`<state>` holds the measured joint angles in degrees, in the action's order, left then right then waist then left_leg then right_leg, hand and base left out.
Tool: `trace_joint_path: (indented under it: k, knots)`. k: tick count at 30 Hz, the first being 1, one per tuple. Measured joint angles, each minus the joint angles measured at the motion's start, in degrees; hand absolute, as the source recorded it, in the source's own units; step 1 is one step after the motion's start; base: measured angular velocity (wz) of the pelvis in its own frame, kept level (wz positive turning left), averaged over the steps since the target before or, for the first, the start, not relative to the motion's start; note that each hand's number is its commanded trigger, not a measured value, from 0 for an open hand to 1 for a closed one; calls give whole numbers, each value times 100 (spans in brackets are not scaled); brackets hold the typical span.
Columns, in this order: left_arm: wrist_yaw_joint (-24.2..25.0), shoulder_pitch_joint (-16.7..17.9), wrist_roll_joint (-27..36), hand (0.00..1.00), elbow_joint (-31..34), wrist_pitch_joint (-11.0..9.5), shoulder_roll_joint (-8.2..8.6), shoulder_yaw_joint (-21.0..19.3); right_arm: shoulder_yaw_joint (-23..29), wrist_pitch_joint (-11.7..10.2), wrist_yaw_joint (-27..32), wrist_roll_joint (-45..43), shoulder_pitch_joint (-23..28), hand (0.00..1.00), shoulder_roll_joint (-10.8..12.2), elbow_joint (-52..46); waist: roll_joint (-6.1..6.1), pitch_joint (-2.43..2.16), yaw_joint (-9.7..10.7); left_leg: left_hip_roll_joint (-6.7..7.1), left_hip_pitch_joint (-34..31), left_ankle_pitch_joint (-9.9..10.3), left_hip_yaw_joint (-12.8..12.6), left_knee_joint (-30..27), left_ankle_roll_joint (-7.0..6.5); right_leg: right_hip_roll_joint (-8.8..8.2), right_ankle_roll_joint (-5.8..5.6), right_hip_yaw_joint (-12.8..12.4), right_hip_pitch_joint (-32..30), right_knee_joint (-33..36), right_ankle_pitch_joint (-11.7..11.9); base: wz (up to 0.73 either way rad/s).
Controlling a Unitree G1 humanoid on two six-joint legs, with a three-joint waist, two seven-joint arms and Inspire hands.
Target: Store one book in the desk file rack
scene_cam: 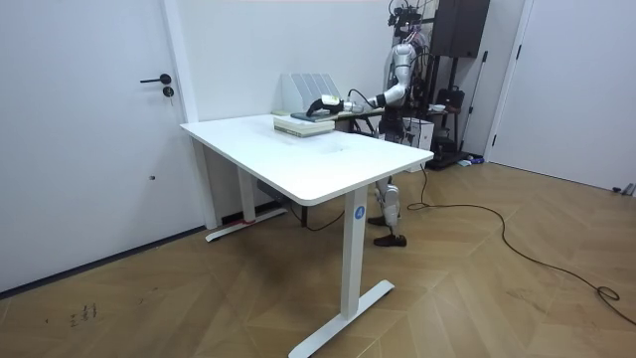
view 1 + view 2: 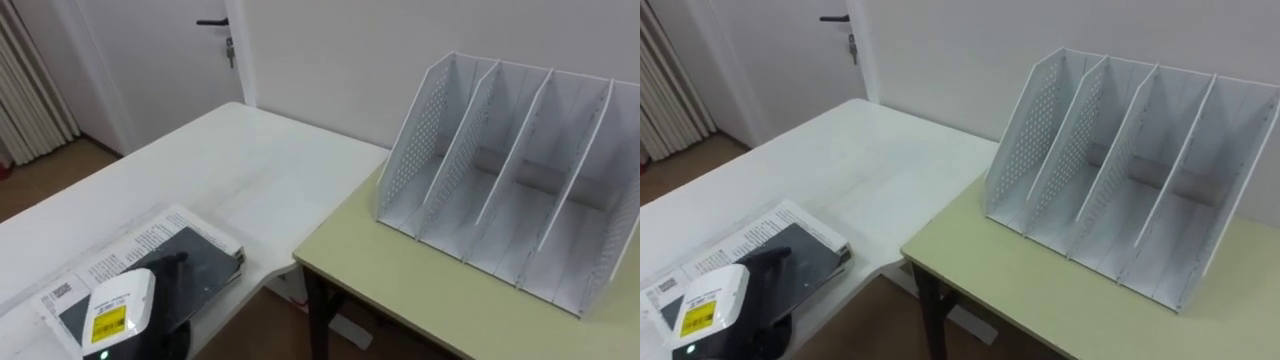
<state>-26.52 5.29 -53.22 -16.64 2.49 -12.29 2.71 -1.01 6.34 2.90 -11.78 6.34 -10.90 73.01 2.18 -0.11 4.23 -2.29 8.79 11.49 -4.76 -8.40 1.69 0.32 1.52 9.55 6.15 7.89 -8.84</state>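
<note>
On the white table (image 2: pixel 235 165), lower left: book (image 2: pixel 207 262) lies flat near the table's edge. Left hand (image 2: pixel 165 287) rests on its dark cover; whether its fingers are spread or curled cannot be told, dark on dark. File rack (image 2: pixel 510 190), 4 slots, stands upright on adjoining green desk (image 2: pixel 400 275), well apart from book.

Book (image 2: pixel 207 262) on white table (image 2: pixel 230 160), rack (image 2: pixel 470 140) on green desk (image 2: pixel 400 285).
</note>
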Motion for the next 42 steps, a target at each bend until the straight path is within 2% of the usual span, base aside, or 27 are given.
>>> trace_joint_path:
  k: [6,23,26,32,34,36,39,42]
  knots:
    - [-22,-72,2,100,-7,-1,44,0,13,4,9,-12,23,0,1,-74,-9,-6,9,0,5,0,1,-4,0,-4,0,10,-3,-1,0,0]
    - [58,-170,85,100,47,7,30,-29,14,0,8,41,105,0,2,-200,13,-32,11,-1,58,0,4,-10,0,-7,1,23,61,-7,1,0]
    - [238,-87,548,100,303,54,23,-99,10,-19,5,40,58,0,2,-193,16,-34,7,-1,79,0,-53,-8,0,-8,1,-19,63,-8,1,-7]
    - [683,8,2017,100,989,-3,16,-334,4,-178,-42,271,-82,0,7,-195,6,-37,-7,2,-50,0,-69,-8,0,-23,-1,23,-17,26,1,4]
    - [814,-2,2732,100,1050,-100,-2,-400,-8,-295,-56,471,-121,0,10,-196,4,-35,-38,2,-63,0,-62,-8,0,-26,-1,65,-18,24,1,8]
    - [919,-4,3135,100,1094,-185,-8,-475,-5,-343,-57,532,-126,0,9,-272,3,-34,-94,0,-54,0,-58,-7,0,-26,-1,79,-9,5,1,4]
    - [1214,-5,3937,100,1558,-256,-10,-576,-10,-527,-66,555,-125,0,9,-390,-36,-4,-212,-5,-69,0,-44,-7,0,-28,0,89,-26,3,1,2]
    - [1476,-9,4762,100,1976,-532,9,-578,-49,-831,-161,796,-247,0,49,-425,-75,26,-290,-6,-96,0,-47,-9,0,-30,0,94,-45,-17,1,1]
